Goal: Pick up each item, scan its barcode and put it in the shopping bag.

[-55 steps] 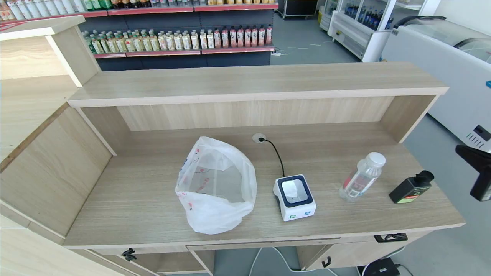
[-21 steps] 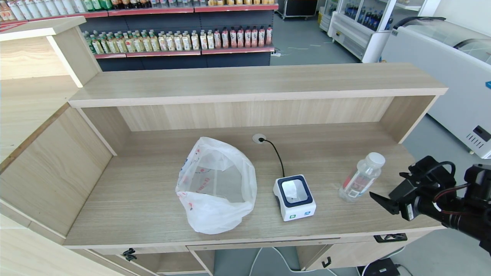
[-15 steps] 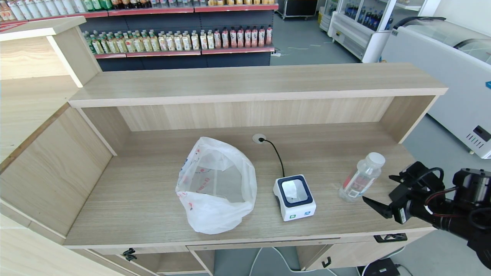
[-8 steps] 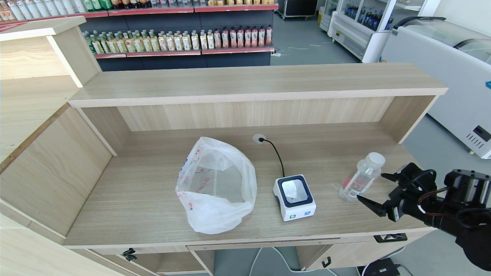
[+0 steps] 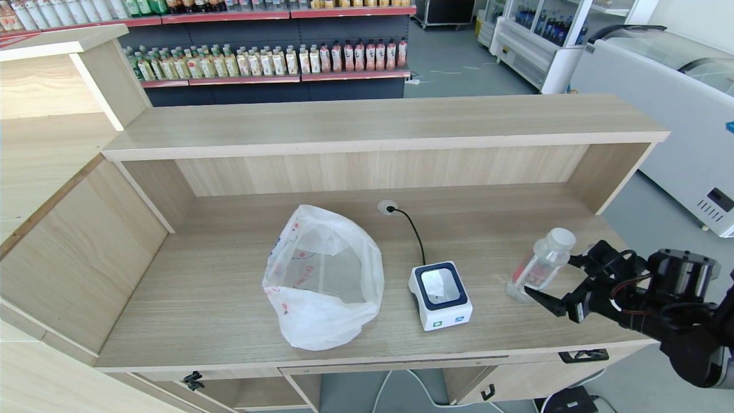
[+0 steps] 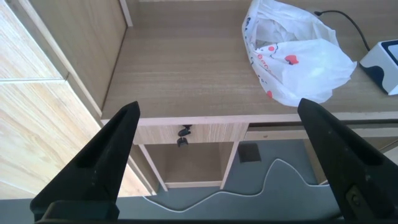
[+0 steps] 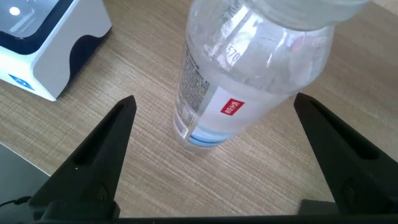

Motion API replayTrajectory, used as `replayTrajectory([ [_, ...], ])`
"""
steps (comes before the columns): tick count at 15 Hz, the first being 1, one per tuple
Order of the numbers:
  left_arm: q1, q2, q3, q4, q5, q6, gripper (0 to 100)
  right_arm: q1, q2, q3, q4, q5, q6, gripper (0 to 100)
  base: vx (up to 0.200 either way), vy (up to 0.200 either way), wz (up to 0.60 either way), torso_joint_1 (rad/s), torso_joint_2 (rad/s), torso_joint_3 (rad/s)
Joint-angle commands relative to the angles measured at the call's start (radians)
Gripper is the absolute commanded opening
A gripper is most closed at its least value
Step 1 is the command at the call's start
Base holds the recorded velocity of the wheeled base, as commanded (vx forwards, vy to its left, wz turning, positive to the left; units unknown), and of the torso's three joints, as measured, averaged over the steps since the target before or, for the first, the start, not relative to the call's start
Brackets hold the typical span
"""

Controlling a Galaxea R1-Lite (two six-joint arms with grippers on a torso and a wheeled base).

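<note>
From the head, the water bottle [image 5: 542, 265] stands tilted on the counter [image 5: 229, 298], right of the scanner [image 5: 440, 295], with the shopping bag [image 5: 324, 275] lying open to the scanner's left. The right gripper [image 5: 549, 275] sits spread wide at the bottle's middle, one finger on each side. At the left wrist, the left gripper [image 6: 219, 107] hangs released off the counter's front edge, and the bag [image 6: 298, 56] lies beyond it. At the right wrist, the bottle [image 7: 249, 68] stands between the parted fingers [image 7: 93, 162], not gripped, beside the scanner [image 7: 43, 43].
</note>
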State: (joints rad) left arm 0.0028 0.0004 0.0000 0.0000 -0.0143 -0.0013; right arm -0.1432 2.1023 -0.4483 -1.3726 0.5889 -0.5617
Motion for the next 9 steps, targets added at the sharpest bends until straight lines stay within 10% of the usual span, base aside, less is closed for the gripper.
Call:
replayTrajectory([
  [1,0.0,0.0,0.0,0.0,-0.001,0.0,100,0.004,0.038,-0.027,-0.01,0.015,0.002,100,0.0,0.0,0.0,0.0,0.0,0.0],
  [9,0.0,0.0,0.0,0.0,0.0,0.0,100,0.027,0.122,-0.092,-0.039,0.061,0.017,100,0.0,0.0,0.0,0.0,0.0,0.0],
])
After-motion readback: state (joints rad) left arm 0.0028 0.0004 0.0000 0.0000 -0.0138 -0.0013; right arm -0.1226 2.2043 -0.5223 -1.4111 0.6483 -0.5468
